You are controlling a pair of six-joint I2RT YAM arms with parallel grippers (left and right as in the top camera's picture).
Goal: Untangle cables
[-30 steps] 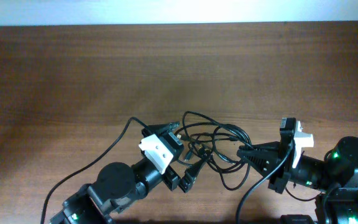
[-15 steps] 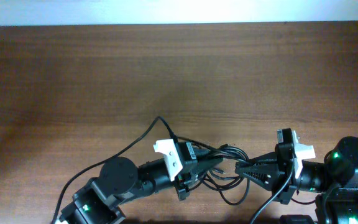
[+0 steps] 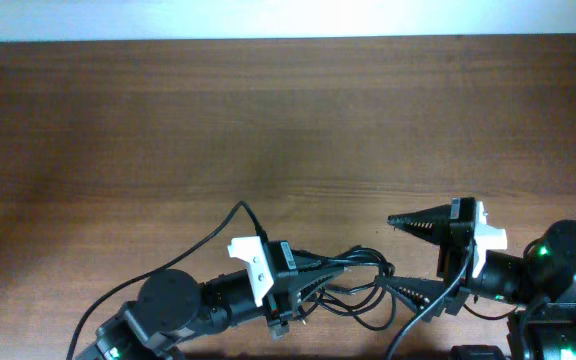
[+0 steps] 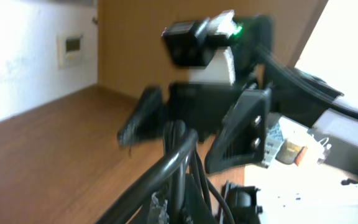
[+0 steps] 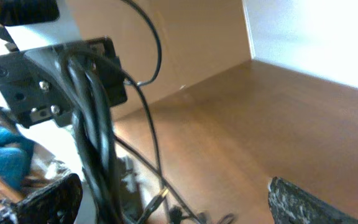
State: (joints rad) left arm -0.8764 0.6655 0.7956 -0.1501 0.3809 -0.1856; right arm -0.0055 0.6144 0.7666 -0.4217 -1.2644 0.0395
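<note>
The cables point(image 3: 378, 264) form a tangled black bunch near the table's front edge, between my two grippers, with loops sagging toward the edge. My left gripper point(image 3: 334, 268) is shut on the bunch from the left. In the left wrist view the strands point(image 4: 180, 158) rise from its jaws point(image 4: 180, 213). My right gripper point(image 3: 404, 256) stands open just right of the bunch, one finger behind it and one in front. In the right wrist view the cables point(image 5: 91, 146) hang in a thick bundle between its spread fingertips point(image 5: 173, 205), beside the left one, with a small plug point(image 5: 160, 196) dangling lower.
The wooden table point(image 3: 268, 120) stretches back to a white wall. A thicker black arm wire point(image 3: 183, 248) curves off the left arm. The right arm's base point(image 3: 563, 265) sits at the front right corner.
My left gripper has shut on the cable bunch and drawn back toward the front left. The right gripper has gone from shut to wide open, and the loops have pulled into a tighter bundle.
</note>
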